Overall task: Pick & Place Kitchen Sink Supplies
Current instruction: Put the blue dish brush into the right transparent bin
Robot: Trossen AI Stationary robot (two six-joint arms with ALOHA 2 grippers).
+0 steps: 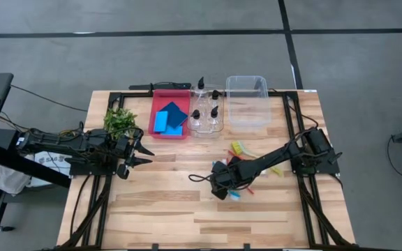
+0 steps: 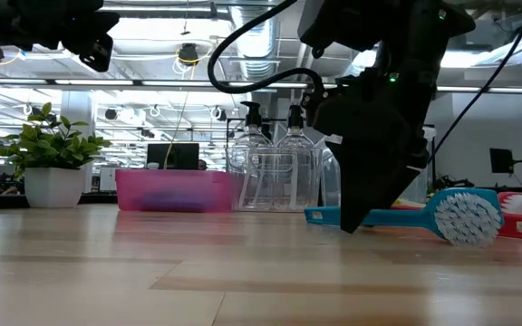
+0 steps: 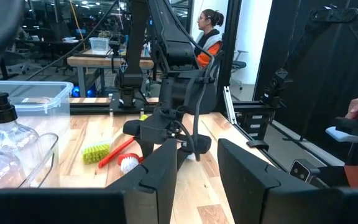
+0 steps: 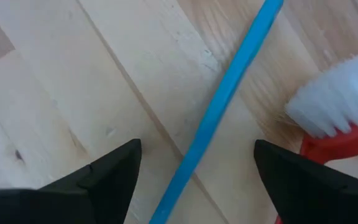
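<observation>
The wooden table (image 1: pixel 187 209) fills the scene. On its left side the left arm waits, left gripper (image 1: pixel 142 155) hanging in front of the small potted plant (image 1: pixel 120 121), fingers parted on nothing. Along the far edge, the empty clear bin (image 1: pixel 247 101) sits right. Next to it, the red bin (image 1: pixel 169 113) holds the dark sponge (image 1: pixel 174 113) lying over the light sponge (image 1: pixel 162 123). Between those bins a clear tray (image 1: pixel 206 111) carries four pump bottles (image 1: pixel 214 110). Right of centre, the right gripper (image 1: pixel 230 183) is low over the brushes, tips at the table. Its fingers stand open, straddling the thin handle of the blue brush (image 4: pixel 219 112), not clamped on it. The red brush (image 4: pixel 340 118) lies just beside that handle, and the yellow-green brush (image 1: pixel 239 148) a little farther back.
</observation>
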